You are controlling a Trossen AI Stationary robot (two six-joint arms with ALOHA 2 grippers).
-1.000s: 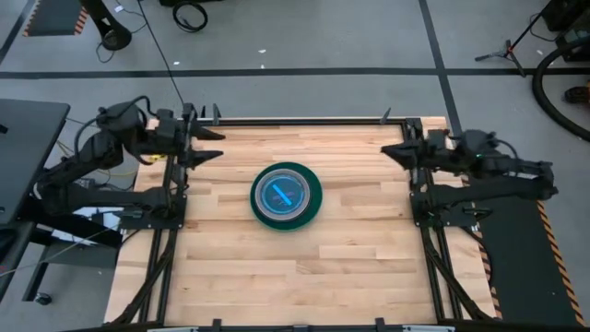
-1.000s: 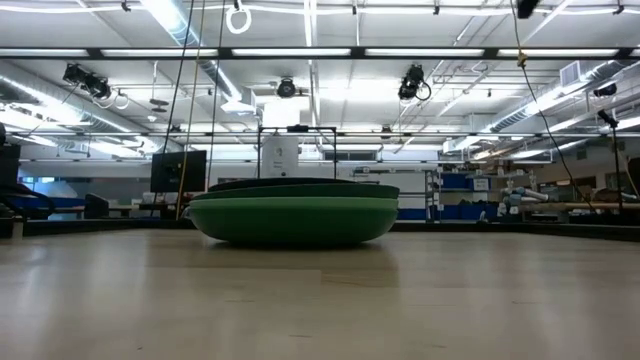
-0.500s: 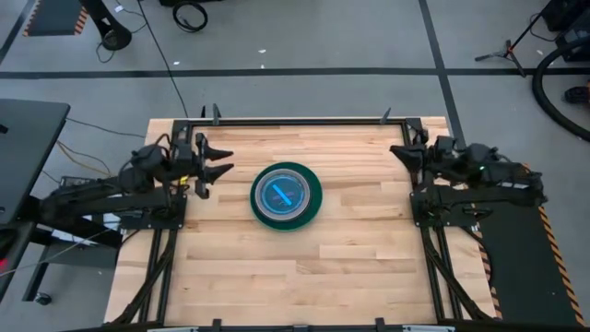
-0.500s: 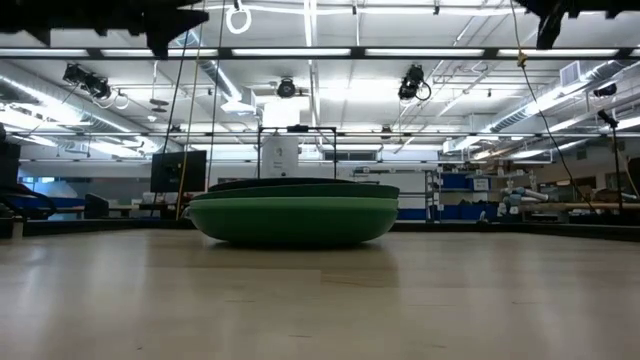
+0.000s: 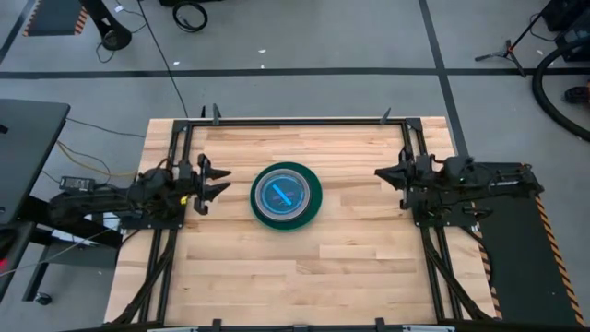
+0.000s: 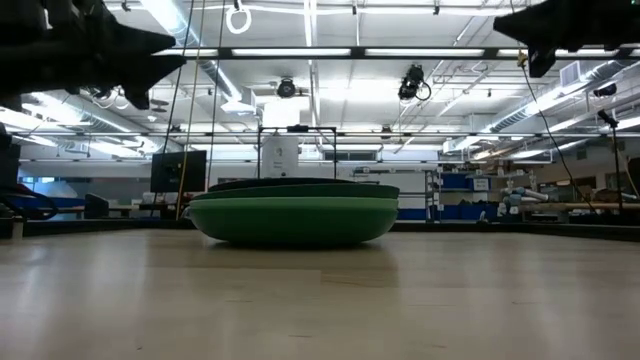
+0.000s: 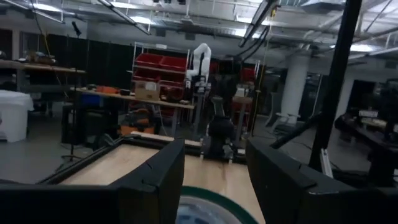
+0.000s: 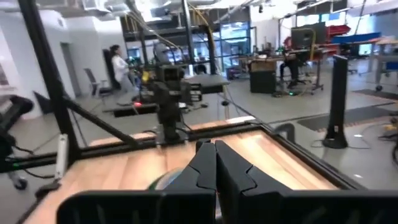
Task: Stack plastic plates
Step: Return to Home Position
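Note:
The plastic plates sit as one stack [image 5: 286,195] in the middle of the table, its bottom large green plate [image 6: 293,220] resting on the wood. A dark plate rim [image 6: 300,185] shows above the green one, and the small translucent blue plate [image 5: 280,194] lies on top. The other plates are hidden within the stack. My left gripper [image 5: 215,178] hovers open left of the stack, pointing at it, with the stack's edge [image 7: 208,210] showing between its fingers. My right gripper [image 5: 379,173] hovers shut to the right, also pointing at the stack [image 8: 160,182].
A metal frame rail [image 5: 295,121] runs along the table's far edge, and each arm's base frame lines one side [image 5: 169,221] [image 5: 426,221]. Bare wood [image 5: 295,277] lies between the stack and the near edge. People and workshop benches show far behind [image 8: 118,65].
Both grippers have moved from the far corners toward the near edge and downward, entering the top of the low view. They now hover well above the stack's height, one on either side. The stack has not moved.

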